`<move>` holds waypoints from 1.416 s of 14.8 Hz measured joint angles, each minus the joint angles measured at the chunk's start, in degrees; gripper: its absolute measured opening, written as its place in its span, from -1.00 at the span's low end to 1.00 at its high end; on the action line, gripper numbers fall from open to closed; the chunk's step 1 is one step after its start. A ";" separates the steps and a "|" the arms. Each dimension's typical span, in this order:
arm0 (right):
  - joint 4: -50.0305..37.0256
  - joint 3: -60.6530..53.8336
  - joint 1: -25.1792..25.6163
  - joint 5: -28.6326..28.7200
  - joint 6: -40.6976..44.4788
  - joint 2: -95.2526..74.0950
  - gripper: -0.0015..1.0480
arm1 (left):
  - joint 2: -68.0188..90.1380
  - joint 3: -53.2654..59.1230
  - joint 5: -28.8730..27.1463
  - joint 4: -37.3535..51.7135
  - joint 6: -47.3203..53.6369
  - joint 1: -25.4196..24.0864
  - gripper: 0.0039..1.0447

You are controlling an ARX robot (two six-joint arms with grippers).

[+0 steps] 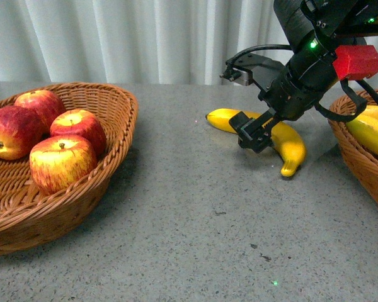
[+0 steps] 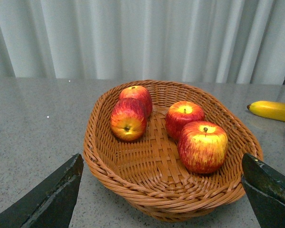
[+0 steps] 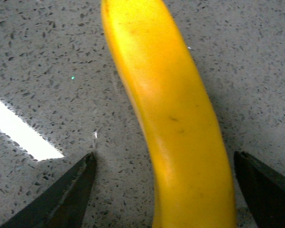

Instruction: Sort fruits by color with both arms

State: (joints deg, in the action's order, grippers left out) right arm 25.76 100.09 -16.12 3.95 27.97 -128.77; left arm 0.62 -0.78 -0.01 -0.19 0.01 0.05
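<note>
Several red-and-yellow apples [image 1: 62,160] lie in a wicker basket [image 1: 113,167] at the left. One yellow banana [image 1: 291,148] lies on the grey table right of centre. My right gripper [image 1: 255,133] is open and hangs low over that banana, one jaw on each side of it. In the right wrist view the banana [image 3: 156,71] runs between the open fingers [image 3: 71,194] of the right gripper [image 3: 164,154], untouched. My left gripper [image 2: 161,156] is open and empty, in front of the apple basket [image 2: 133,187]. The left arm is not in the front view.
A second wicker basket [image 1: 359,157] at the right edge holds more bananas [image 1: 373,133]. The right arm carries a red block [image 1: 356,61]. A white curtain hangs behind the table. The table banana [image 2: 273,110] also shows in the left wrist view.
</note>
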 joint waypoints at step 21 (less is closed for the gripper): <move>-24.15 -50.25 27.91 16.48 -6.56 56.59 0.85 | 0.00 0.00 0.00 0.00 0.00 0.00 0.88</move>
State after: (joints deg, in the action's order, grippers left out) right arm 1.61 49.84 11.79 20.43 21.41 -72.18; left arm 0.62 -0.78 -0.01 -0.19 0.01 0.05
